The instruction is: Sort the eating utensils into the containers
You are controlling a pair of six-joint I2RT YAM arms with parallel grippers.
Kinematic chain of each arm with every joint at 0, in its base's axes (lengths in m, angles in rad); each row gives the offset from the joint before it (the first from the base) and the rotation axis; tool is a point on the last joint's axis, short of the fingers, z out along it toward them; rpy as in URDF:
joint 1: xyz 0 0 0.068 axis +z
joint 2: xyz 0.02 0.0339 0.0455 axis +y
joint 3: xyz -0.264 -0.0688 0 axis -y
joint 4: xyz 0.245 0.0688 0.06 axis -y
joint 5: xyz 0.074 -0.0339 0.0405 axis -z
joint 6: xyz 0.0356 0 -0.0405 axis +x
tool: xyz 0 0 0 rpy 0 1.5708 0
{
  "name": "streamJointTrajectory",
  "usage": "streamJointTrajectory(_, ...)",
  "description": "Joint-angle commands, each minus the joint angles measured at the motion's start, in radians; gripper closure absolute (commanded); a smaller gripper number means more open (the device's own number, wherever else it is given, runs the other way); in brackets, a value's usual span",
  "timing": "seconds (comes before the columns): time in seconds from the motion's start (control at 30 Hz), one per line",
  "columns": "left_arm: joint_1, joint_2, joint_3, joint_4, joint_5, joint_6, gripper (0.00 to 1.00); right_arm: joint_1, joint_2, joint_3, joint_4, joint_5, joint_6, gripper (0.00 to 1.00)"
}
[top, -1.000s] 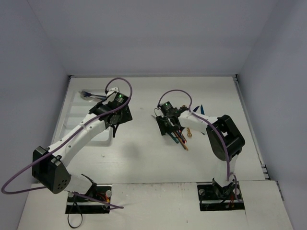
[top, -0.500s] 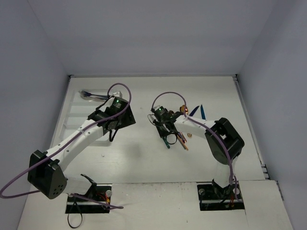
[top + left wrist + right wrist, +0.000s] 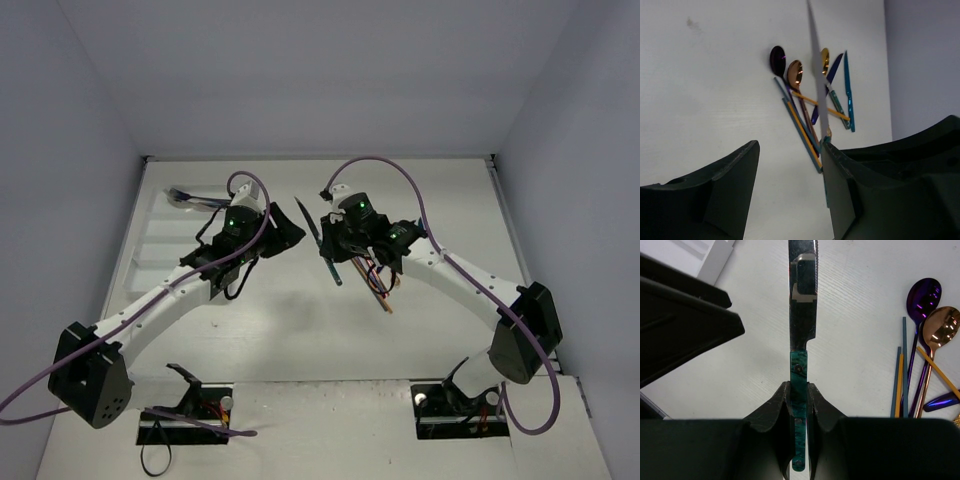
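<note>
Two arms lean in over the middle of the white table (image 3: 300,330) in the top view, their wrists close together. The right gripper (image 3: 333,252) is clamped on a teal-handled knife (image 3: 309,224). Its blade slants up and left, ending just beside the left gripper (image 3: 288,232). A heap of loose utensils (image 3: 381,290) lies under the right forearm, partly hidden by it. The white tray (image 3: 150,250) sits well apart at the left, with a few pieces (image 3: 190,197) at its far end. From the left wrist, the two dark fingers (image 3: 715,200) stand apart. The blade rises edge-on just inside the right-hand one; whether they touch cannot be told. Beyond lie a purple spoon (image 3: 777,57), a copper spoon (image 3: 795,72) and a teal table knife (image 3: 847,90), crossed in the heap. From the right wrist, the jaws pinch the knife's teal handle with the blade pointing away. The left gripper's dark bulk fills the left side, and a tray corner shows above it.
</note>
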Motion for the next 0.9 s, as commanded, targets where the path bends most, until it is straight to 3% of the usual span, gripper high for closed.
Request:
streamJointTrajectory(0.0,0.006,-0.001,0.054,0.213,0.016,0.006,0.5,0.003,-0.026,0.026,0.012,-0.06,0.016,1.0)
streamJointTrajectory(0.47,0.023,0.124,0.131,0.243,0.015,0.003,0.58,0.007,-0.031,0.025,0.023,-0.094,0.038,1.0)
streamJointTrajectory(0.6,0.023,0.152,0.154,0.243,0.017,-0.001,0.71,0.007,-0.026,0.028,0.027,-0.098,0.041,1.0)
streamJointTrajectory(0.77,0.023,0.181,0.186,0.245,0.027,-0.007,0.99,0.009,-0.014,0.032,0.034,-0.101,0.039,1.0)
streamJointTrajectory(0.87,0.03,0.193,0.195,0.247,0.034,-0.01,1.0,0.011,-0.008,0.03,0.035,-0.1,0.039,1.0)
